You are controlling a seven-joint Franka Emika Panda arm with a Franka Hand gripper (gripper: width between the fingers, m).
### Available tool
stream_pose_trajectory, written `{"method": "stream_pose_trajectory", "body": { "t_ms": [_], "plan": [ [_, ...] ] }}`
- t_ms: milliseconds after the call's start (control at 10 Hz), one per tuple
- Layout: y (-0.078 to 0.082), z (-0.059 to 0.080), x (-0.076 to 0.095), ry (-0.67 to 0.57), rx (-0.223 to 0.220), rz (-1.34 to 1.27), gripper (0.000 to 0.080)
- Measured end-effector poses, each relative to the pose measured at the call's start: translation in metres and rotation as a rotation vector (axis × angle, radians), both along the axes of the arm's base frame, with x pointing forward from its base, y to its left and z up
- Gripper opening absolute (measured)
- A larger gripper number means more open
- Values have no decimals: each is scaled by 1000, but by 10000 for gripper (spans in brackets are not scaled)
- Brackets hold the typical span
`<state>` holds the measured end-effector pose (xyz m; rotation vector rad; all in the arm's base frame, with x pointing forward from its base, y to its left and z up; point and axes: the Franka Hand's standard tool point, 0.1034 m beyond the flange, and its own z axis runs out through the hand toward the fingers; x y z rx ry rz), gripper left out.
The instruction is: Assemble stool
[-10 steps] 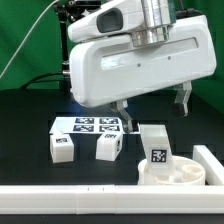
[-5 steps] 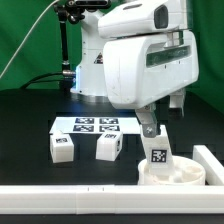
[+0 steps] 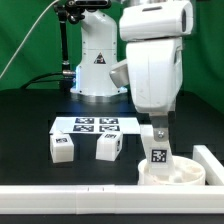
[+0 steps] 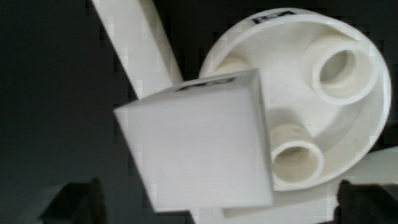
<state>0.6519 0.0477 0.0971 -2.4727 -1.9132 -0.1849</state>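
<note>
Behind front rail (image 3: 90, 198), seat (image 3: 186, 174) base hidden

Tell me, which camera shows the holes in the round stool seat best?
The wrist view: it looks down on the seat, so two round holes show clearly beside the upright leg. The exterior view sees the seat low from the side, its holes barely visible.

Table (image 3: 30, 110): black.
Seat disc (image 3: 190, 176): white, black-and-white tag on rim, holes shadowed grey.
Upright leg (image 3: 157, 150): white, black-and-white square tag on front.
First loose leg (image 3: 62, 146), second loose leg (image 3: 109, 147): white, same checker-like tags on top.
Marker board (image 3: 96, 125): white, two-by-two grid of black-and-white tags.
Rail (image 3: 90, 205): plain white.
Robot arm (image 3: 150, 60): white shell, dark grey band.
Backdrop (image 3: 30, 40): green.
</note>
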Motion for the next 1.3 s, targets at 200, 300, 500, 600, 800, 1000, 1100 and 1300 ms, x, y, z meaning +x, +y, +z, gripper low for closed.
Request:
{"method": "stream_pose_trajectory", "body": {
  "t_ms": [200, 300, 500, 600, 800, 1000, 1100, 1300],
  "plan": [
    [0, -4, 0, -4, -29, 113, 649],
    [1, -6, -1, 1, -26, 90, 649],
    [1, -12, -3, 10, -25, 89, 649],
    [0, -13, -3, 11, -25, 87, 636],
    [-3, -14, -4, 13, -25, 84, 467],
    [-3, -14, -4, 17, -22, 51, 338],
    [-3, -15, -4, 17, -22, 51, 338],
    [-2, -15, -5, 31, -4, -122, 338]
  ]
}}
